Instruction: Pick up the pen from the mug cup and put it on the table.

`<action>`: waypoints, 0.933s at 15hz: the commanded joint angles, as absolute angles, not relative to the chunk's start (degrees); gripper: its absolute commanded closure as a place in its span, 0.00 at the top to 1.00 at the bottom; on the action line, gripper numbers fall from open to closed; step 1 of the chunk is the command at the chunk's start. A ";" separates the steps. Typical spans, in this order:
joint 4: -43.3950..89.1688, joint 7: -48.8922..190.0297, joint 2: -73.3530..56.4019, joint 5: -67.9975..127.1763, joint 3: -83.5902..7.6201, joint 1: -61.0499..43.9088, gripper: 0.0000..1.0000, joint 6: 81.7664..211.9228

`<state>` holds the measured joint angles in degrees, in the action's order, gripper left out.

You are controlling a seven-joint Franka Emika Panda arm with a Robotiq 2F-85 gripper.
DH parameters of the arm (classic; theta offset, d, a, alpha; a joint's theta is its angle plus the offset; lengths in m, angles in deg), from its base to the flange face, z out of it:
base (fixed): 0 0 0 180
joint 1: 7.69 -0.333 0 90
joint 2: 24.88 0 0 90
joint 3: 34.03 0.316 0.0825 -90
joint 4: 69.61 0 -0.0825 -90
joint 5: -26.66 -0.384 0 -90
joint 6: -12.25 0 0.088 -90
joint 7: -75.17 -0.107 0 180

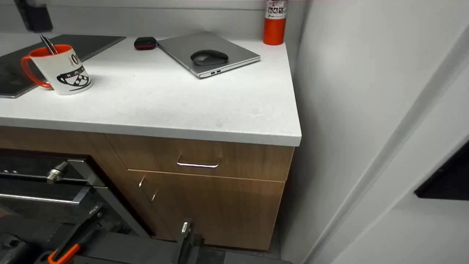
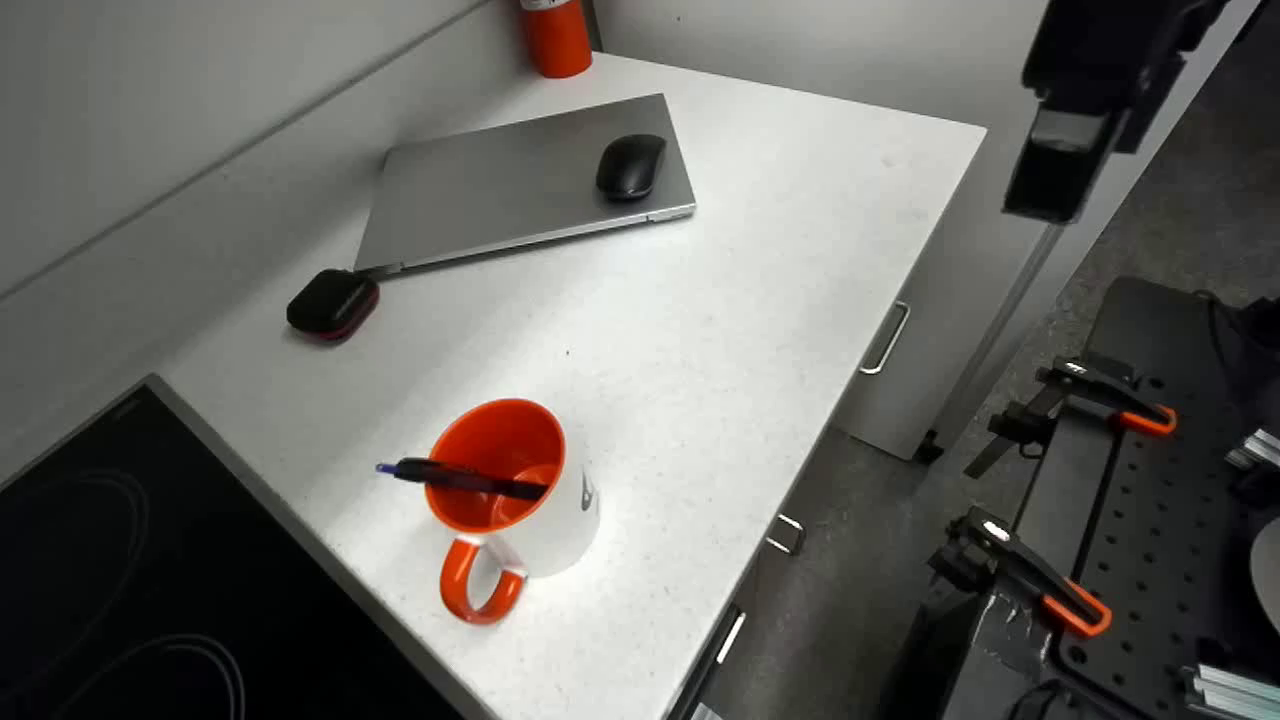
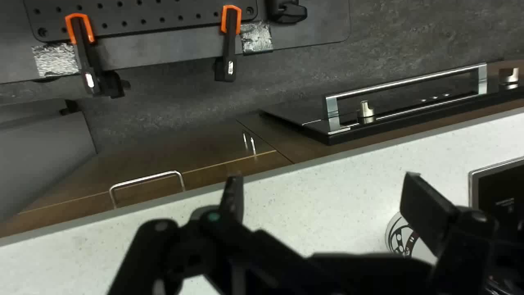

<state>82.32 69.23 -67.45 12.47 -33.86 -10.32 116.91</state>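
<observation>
— White, lightly speckled bench (image 2: 740, 330) over brown wooden cabinets (image 1: 220, 209), with a pale grey wall (image 1: 165, 24) behind. Where is the slim black pen (image 2: 465, 478)?

— Inside the white mug with red-orange lining and handle (image 1: 61, 69), which stands upright on the bench, just beside the flat black glass cooktop (image 2: 130, 560).

— Pointing which way?

— Its long axis slants. One end is down in the mug; the blue-tipped end pokes out past the rim, up and towards the cooktop side. In both exterior views that free end lies on the left.

— And the black claw (image 3: 323, 188)?

— Fingers apart: in the wrist view the speckled surface shows between them, and one finger covers part of the mug. In an exterior view a blurred dark fingertip (image 1: 38, 20) lines up above the pen, yet the claw hangs well apart from the mug in an exterior view.

— What crowds the pen?

— Closest, the mug's own side and rim, around its lower part. Farther along lie a flat closed grey laptop (image 2: 490, 190) with a rounded black mouse (image 2: 632, 167) on it, a small oval black-and-red case (image 2: 332, 303) just beside the laptop's corner, and a red cylinder with a printed label (image 1: 274, 29) at the back.
</observation>
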 commanded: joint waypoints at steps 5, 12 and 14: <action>82.20 69.59 -67.39 12.15 -33.33 -9.67 1.00 116.70; 78.65 68.67 -60.94 10.44 -28.11 -12.97 1.00 128.88; 76.99 69.07 -57.95 10.13 -26.19 -15.10 1.00 133.33</action>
